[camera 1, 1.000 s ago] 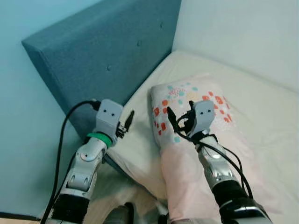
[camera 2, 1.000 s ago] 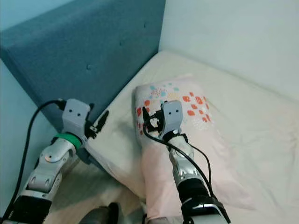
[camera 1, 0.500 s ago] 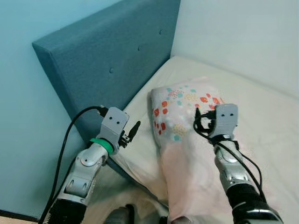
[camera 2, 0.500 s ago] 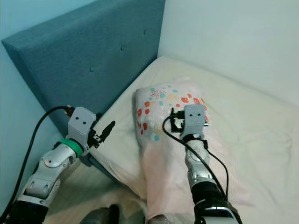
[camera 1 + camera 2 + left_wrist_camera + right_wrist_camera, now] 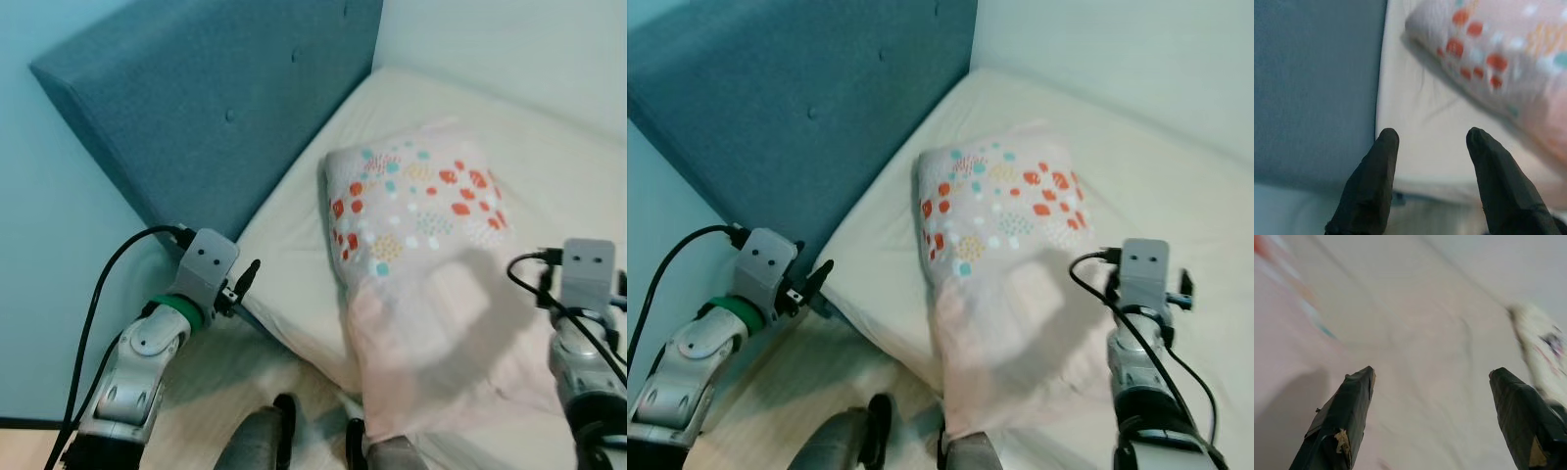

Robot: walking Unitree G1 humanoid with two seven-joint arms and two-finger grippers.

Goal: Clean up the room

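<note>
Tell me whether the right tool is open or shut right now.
Open. In the right wrist view, the right tool has its two black fingers spread wide apart, with nothing between them above the cream sheet.

Headboard (image 5: 225, 108): teal-blue fabric, plain, a few tufted buttons of the same colour. Wall (image 5: 39, 294) beside it: pale light blue; wall (image 5: 1136, 59) behind the bed: off-white.

Sheet (image 5: 294, 225): cream, unpatterned.

Pillow (image 5: 421, 206): white upper part sprinkled with red-orange, teal and tan dots and dotted clusters; lower part plain pale pink.

Left arm (image 5: 147, 352): silver-grey with a green band at the wrist, black cable. Left gripper (image 5: 1432, 161): black fingers. Right gripper (image 5: 1432, 406): black fingers with tan worn patches near the base.
</note>
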